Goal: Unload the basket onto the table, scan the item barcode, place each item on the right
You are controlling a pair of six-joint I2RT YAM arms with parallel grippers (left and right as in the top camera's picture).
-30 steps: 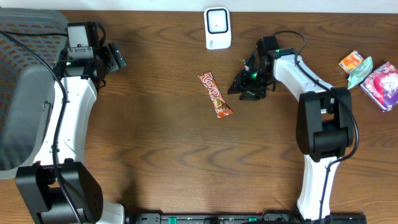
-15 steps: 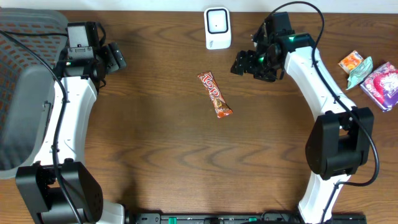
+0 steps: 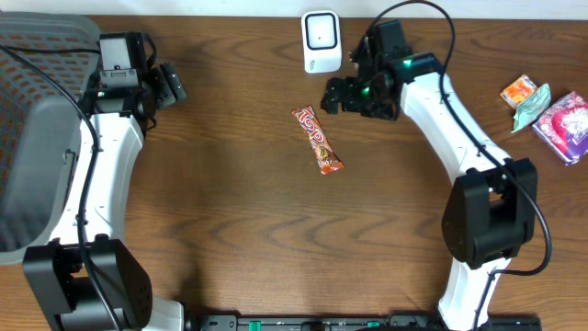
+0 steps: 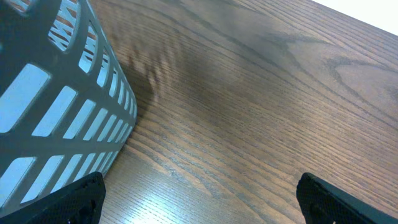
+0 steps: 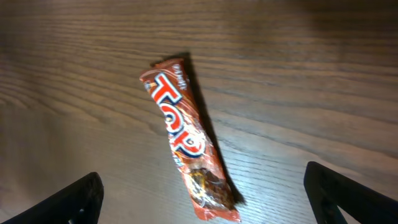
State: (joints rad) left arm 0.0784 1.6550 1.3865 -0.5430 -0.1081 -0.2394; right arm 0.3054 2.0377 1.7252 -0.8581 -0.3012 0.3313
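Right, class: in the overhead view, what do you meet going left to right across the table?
Grey basket → left tool → candy bar → orange packet → pink packet. The scanner and right tool overlap the bar, so they are omitted.

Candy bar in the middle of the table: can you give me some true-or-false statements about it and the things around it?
The candy bar lies loose on the table. True.
The right end effector grips the bar. False: it is open and holds nothing.
The white scanner sits beyond the bar, apart from it. True.
The grey basket stands by the right end effector. False: it stands by the left end effector.
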